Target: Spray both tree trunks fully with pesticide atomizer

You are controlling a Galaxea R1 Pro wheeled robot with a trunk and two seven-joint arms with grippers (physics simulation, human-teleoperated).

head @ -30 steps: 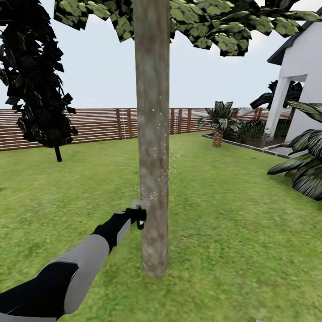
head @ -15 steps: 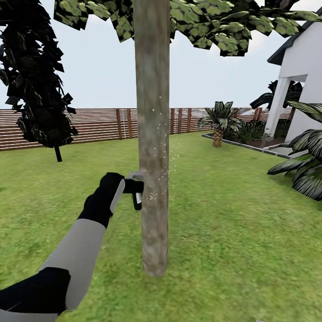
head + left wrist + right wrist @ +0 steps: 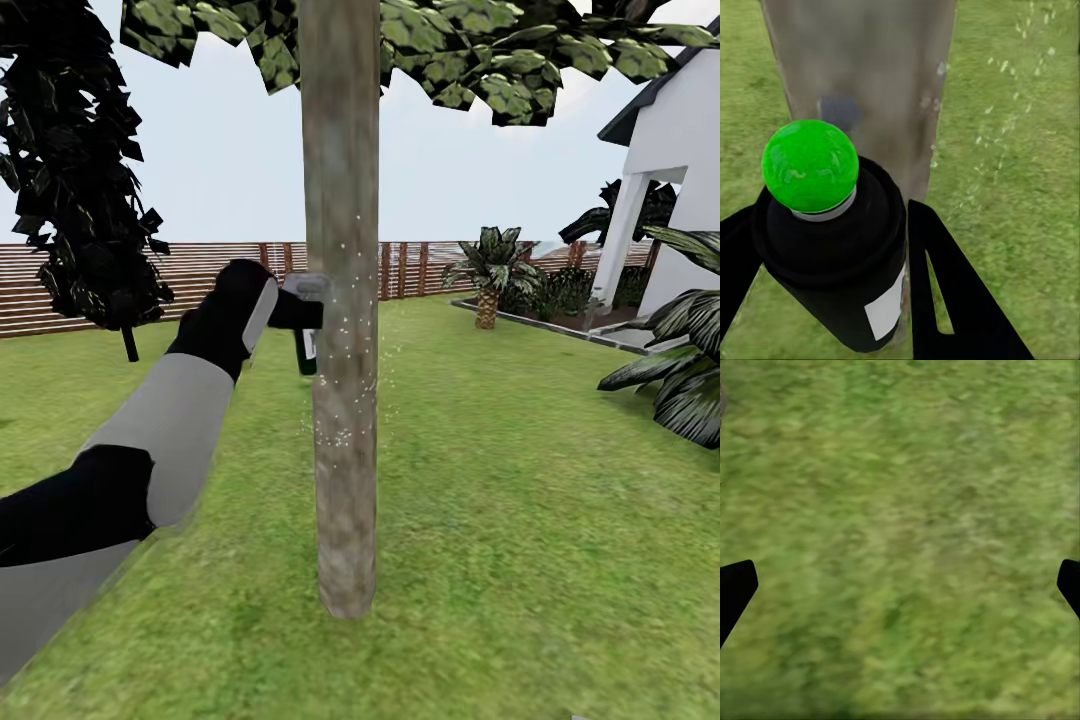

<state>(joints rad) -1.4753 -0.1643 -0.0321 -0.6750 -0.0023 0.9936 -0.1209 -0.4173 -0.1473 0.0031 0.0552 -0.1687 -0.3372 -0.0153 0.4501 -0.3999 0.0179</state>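
Note:
A tree (image 3: 342, 300) stands close ahead on the garden lawn (image 3: 520, 480), its grey-brown trunk (image 3: 862, 75) straight and bare under a green canopy (image 3: 450, 50). My left gripper (image 3: 300, 312) is raised at the trunk's left side, shut on the pesticide atomizer (image 3: 306, 345). The atomizer (image 3: 840, 255) has a black body, a white label and a green ball on top, and it nearly touches the bark. White pesticide specks (image 3: 345, 335) dot the trunk's middle, with more drifting beside it (image 3: 1005, 67). My right gripper (image 3: 900, 589) hangs open over grass, nothing between its fingers.
A brown slat fence (image 3: 220, 275) rings the lawn. A dark narrow tree (image 3: 90, 200) stands at the left. At the right are a white house (image 3: 680, 150), a small palm (image 3: 488, 270) in a planted bed and a large-leafed plant (image 3: 680, 370).
My left arm has lifted the atomizer up along the trunk, from near knee height to about level with the fence. The camera and the right gripper have stayed still.

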